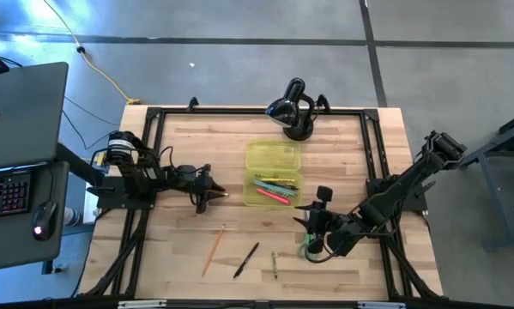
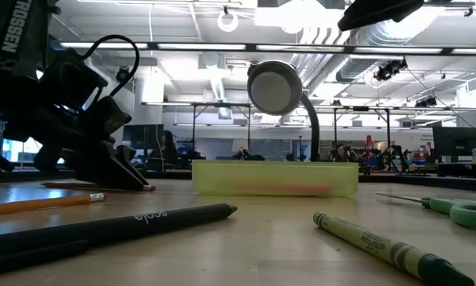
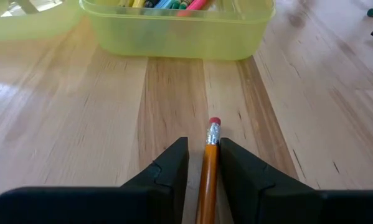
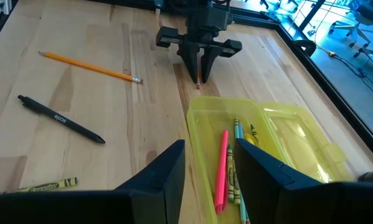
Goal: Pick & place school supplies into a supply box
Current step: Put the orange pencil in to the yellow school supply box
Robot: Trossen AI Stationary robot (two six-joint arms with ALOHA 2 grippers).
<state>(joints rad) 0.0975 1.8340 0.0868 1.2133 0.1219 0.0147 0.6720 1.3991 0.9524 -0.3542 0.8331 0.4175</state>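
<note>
The supply box (image 1: 249, 190) lies open at mid-table, its lid (image 1: 272, 156) flat on the far side, with several pens and crayons (image 4: 226, 168) inside. My left gripper (image 3: 205, 142) is low at the table just left of the box (image 3: 174, 37), open, fingers slanting down. An orange pencil (image 3: 208, 168) lies along the gap between them, eraser end (image 3: 214, 122) toward the box. My right gripper (image 4: 210, 146) hangs open and empty above the box's near right corner. Green-handled scissors (image 1: 312, 249) lie under the right arm. My left gripper has the pencil between its two fingers (image 3: 236, 163), running along them. A strip of table shows between the pencil and one finger. Whether the other finger touches the pencil I cannot tell. The pencil lies flat on the table (image 2: 79, 184).
Near the front edge lie another orange pencil (image 1: 214, 249), a black pen (image 1: 246, 259) and a green crayon (image 1: 275, 264). A black domed device (image 1: 293, 110) stands at the far edge behind the box. A black frame (image 1: 154, 154) runs round the tabletop.
</note>
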